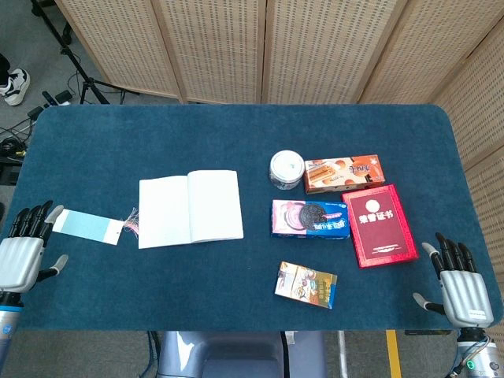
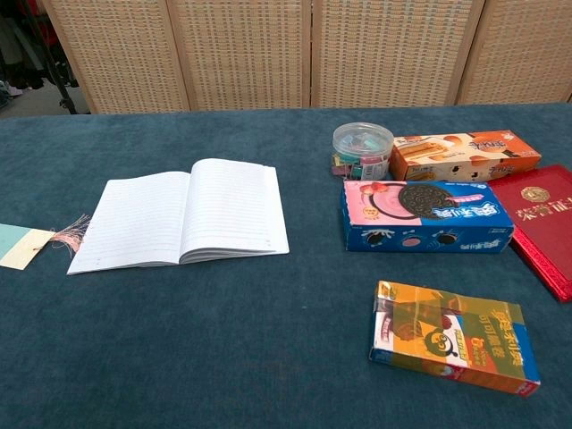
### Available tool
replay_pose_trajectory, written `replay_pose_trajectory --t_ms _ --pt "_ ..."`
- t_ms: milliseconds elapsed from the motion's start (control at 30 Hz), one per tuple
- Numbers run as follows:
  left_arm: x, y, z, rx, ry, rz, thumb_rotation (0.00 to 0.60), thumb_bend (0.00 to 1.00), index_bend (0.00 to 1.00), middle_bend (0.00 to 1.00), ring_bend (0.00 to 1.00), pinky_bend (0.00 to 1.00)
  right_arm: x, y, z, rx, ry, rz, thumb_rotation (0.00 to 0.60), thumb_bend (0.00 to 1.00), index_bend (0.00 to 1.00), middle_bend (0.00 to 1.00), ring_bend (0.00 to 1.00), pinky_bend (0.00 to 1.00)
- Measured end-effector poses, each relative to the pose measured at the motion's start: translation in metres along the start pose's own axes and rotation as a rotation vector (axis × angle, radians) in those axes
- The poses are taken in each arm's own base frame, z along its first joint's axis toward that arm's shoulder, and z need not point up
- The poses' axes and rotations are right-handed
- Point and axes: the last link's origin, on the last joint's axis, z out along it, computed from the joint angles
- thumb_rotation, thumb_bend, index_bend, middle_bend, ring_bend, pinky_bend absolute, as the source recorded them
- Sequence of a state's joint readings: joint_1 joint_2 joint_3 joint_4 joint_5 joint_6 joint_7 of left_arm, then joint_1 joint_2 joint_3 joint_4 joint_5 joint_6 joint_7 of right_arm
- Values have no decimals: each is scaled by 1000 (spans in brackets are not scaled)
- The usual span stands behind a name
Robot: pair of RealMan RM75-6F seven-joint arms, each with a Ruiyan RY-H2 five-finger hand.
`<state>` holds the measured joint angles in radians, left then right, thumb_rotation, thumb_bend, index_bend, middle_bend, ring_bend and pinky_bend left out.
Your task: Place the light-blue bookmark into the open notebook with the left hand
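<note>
The light-blue bookmark [image 1: 87, 225] lies flat on the blue table, its pink tassel [image 1: 131, 221] trailing toward the open notebook [image 1: 190, 208] just to its right. In the chest view only the bookmark's end [image 2: 21, 246] and tassel [image 2: 70, 234] show at the left edge, beside the notebook [image 2: 181, 222]. My left hand [image 1: 22, 250] hovers open at the table's near-left corner, fingertips close to the bookmark's left end, holding nothing. My right hand [image 1: 458, 285] is open at the near-right corner, apart from everything. Neither hand shows in the chest view.
Right of the notebook stand a clear round tub [image 1: 287, 169], an orange snack box [image 1: 344, 173], a blue-pink cookie box [image 1: 310, 218], a red booklet [image 1: 381, 225] and a small colourful box [image 1: 305, 284]. Woven screens close off the back.
</note>
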<state>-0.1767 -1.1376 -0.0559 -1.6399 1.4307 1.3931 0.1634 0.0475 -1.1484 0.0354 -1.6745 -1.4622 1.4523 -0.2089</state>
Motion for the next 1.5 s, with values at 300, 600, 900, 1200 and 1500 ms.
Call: replay_pose_trajectory --t_ms 300,600,900,1200,1500 --pt "0 0 1 6 1 2 600 263 0 0 0 0 0 1 -1 0 0 2 600 105 122 0 0 0" --pt "-1 1 0 1 1 5 600 263 0 0 0 0 2 1 -3 6 11 6 600 105 122 0 0 0" --pt "0 0 0 2 8 4 600 264 0 0 0 0 3 1 -2 4 14 9 600 105 122 0 0 0" --pt "0 -1 0 1 6 3 600 264 0 0 0 0 3 1 -2 2 15 10 600 105 122 0 0 0" --pt "-1 2 1 -8 4 9 600 265 0 0 0 0 4 4 -2 -7 15 15 600 105 122 0 0 0"
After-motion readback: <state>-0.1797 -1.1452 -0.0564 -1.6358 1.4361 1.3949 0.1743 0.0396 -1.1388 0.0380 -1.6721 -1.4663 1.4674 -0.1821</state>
